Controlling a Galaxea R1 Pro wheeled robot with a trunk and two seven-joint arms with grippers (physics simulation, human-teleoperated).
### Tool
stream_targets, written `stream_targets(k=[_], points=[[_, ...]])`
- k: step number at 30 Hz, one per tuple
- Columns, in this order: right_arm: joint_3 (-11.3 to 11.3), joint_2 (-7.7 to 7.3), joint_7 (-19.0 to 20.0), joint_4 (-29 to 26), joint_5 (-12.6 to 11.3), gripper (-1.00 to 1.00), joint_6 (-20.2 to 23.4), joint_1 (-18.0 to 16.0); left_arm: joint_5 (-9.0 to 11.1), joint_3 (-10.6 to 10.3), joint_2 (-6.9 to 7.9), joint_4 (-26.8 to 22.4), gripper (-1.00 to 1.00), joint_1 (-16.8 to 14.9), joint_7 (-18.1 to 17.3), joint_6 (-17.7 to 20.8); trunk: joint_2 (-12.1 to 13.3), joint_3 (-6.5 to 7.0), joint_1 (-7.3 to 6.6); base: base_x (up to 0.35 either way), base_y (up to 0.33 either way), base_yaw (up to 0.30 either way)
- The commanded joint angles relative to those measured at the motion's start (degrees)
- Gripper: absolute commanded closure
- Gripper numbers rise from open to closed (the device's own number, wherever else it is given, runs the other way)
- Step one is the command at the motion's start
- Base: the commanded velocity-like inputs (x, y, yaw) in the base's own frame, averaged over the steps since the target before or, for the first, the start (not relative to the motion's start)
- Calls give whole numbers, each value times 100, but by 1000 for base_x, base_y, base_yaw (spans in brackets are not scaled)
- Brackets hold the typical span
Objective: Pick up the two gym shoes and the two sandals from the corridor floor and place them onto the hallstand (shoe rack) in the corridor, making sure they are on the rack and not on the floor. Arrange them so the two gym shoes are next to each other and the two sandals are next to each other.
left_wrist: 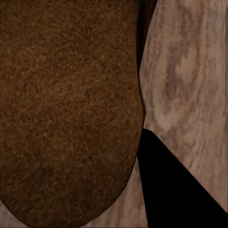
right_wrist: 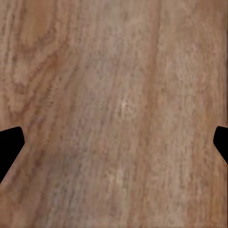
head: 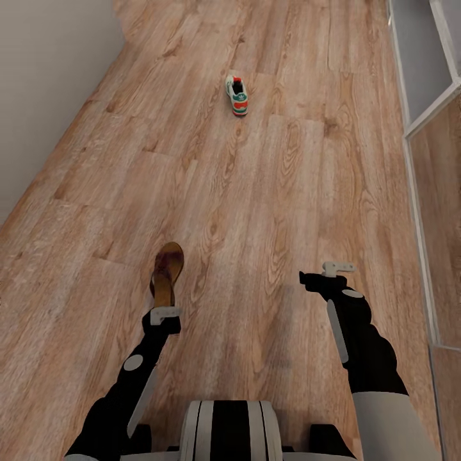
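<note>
A dark brown sandal (head: 168, 269) sticks out forward from my left gripper (head: 164, 307), which looks shut on its heel end. In the left wrist view the sandal (left_wrist: 71, 109) is very close, with one black finger (left_wrist: 180, 194) against its edge. One gym shoe (head: 237, 95), white with green and red-orange, lies far ahead on the corridor floor (head: 269, 192). The white hallstand (head: 419, 121) runs along the right edge. Over bare planks, my right gripper (head: 324, 276) (right_wrist: 114, 142) is open with nothing in it.
A plain grey wall (head: 45, 83) borders the corridor on the left. Wood planks stretch between me and the gym shoe. The robot's base (head: 230, 429) shows at the bottom of the head view.
</note>
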Motion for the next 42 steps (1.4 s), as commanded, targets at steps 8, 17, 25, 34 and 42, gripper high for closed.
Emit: stream_targets(k=[8,17,25,34,42], points=[[14,10,40,26,73,-100,-870,1,2,-15,-7,-990,100,0,30,1856,10,175,-21,0,0,0],[21,50,13,33,62,-100,-930,6,19,-7,-7,-1010,100,0,30,1954,22,398,-44,0,0,0],[15,54,5,43,86,-100,-929,12,40,-7,-7,-1011,100,0,30,2290,33,647,-65,0,0,0],[19,54,5,46,86,-100,-929,15,46,-11,-10,-1011,100,0,30,2304,45,929,-88,0,0,0],[15,54,5,46,86,-100,-927,14,52,-18,-24,-1011,100,0,30,2304,55,1125,-109,0,0,0]])
